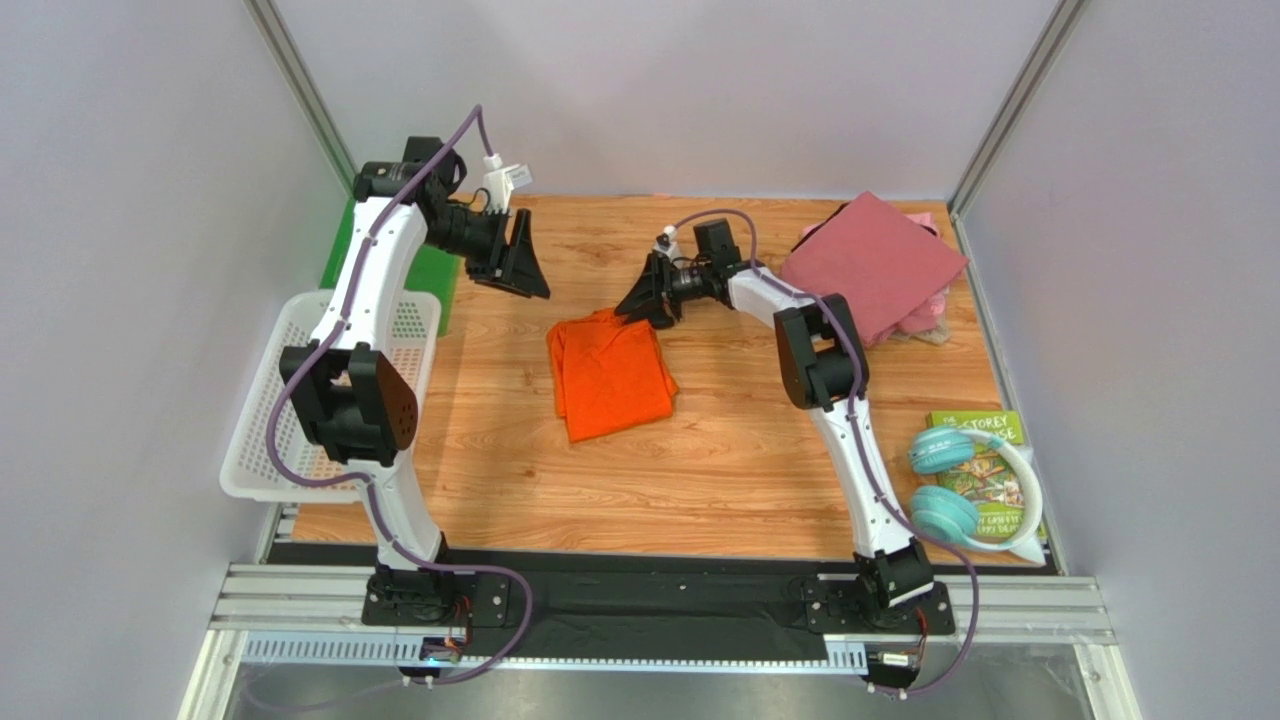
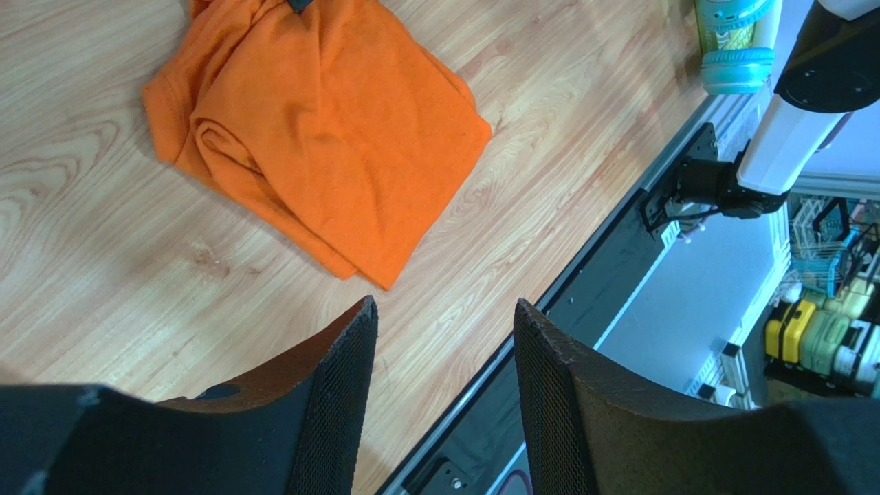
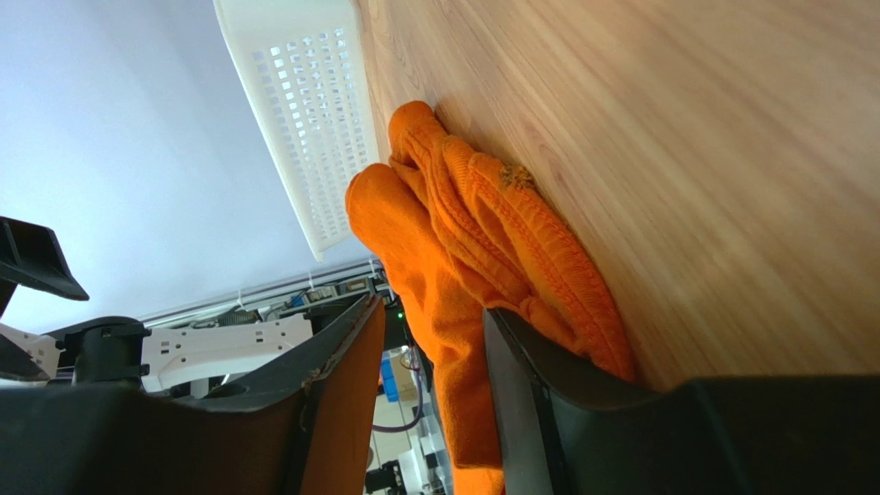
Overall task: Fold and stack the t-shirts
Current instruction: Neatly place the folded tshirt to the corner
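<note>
- The right gripper [image 1: 640, 306] has its jaws about half closed, astride a bunched fold at the upper edge of the bright orange cloth t-shirt [image 1: 612, 375]. In its own wrist view, cloth fills part of the gap at the right gripper [image 3: 434, 309], but I cannot tell whether it is pinched or only surrounded.
- If the hold is shallow, the fold will probably slip free as soon as it is pulled, and the edge will fall back in a lump.
- If several layers sit in the jaws, a pull would likely drag the whole bundle across the pale wooden table [image 1: 751, 465] instead of turning one layer.
- The left gripper [image 1: 511, 258] hangs raised at the upper left of the top view, jaws about half open and empty, well apart from the shirt. With nothing pinning the far side, the shirt may skew or slide.
- The dusty maroon-red folded t-shirt [image 1: 872, 255] at the upper right lies askew over pale pink cloth [image 1: 921, 317]. A shirt dropped carelessly there could leave the stack lopsided.
- The orange shirt lies flat in the middle of the top view, folded into a rough rectangle. Its lower edges are fairly clean. Its upper left is rumpled into soft rolled ridges, with a stitched hem showing in the right wrist view.
</note>
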Controlling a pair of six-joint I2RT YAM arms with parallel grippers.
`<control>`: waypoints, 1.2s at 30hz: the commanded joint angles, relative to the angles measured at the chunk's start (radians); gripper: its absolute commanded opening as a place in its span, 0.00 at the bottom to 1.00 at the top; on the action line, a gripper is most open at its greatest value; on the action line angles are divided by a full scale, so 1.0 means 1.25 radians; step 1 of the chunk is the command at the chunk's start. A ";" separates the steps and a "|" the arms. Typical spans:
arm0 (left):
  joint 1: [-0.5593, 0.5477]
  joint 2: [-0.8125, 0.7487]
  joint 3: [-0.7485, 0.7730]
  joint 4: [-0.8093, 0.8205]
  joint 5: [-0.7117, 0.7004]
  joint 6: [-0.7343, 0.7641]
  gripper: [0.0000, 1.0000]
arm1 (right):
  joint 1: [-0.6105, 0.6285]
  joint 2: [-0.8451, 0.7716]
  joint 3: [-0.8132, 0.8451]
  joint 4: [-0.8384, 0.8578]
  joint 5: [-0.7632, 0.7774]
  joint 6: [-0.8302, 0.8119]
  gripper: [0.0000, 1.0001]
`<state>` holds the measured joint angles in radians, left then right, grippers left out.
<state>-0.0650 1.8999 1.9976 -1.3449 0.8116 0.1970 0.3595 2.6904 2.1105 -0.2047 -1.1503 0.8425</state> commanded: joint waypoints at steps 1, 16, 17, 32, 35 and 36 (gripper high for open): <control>0.004 -0.024 0.037 -0.046 0.034 0.020 0.58 | 0.011 -0.010 0.009 -0.026 0.019 -0.013 0.47; 0.004 -0.057 0.032 -0.074 0.064 0.045 0.59 | -0.137 -0.221 -0.092 -0.230 0.127 -0.241 0.68; 0.004 -0.057 0.032 -0.075 0.065 0.045 0.59 | -0.142 -0.216 -0.094 -0.239 0.131 -0.257 0.68; 0.003 -0.052 0.055 -0.094 0.098 0.034 0.59 | -0.056 -0.088 0.060 -0.499 0.314 -0.453 0.82; 0.003 -0.050 0.054 -0.094 0.099 0.033 0.59 | -0.050 -0.080 0.063 -0.489 0.301 -0.440 0.82; 0.003 -0.047 0.055 -0.095 0.099 0.034 0.59 | -0.043 -0.076 0.063 -0.489 0.294 -0.438 0.82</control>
<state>-0.0650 1.8782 2.0300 -1.3468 0.9012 0.2192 0.3000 2.5481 2.1742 -0.7700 -0.8452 0.3428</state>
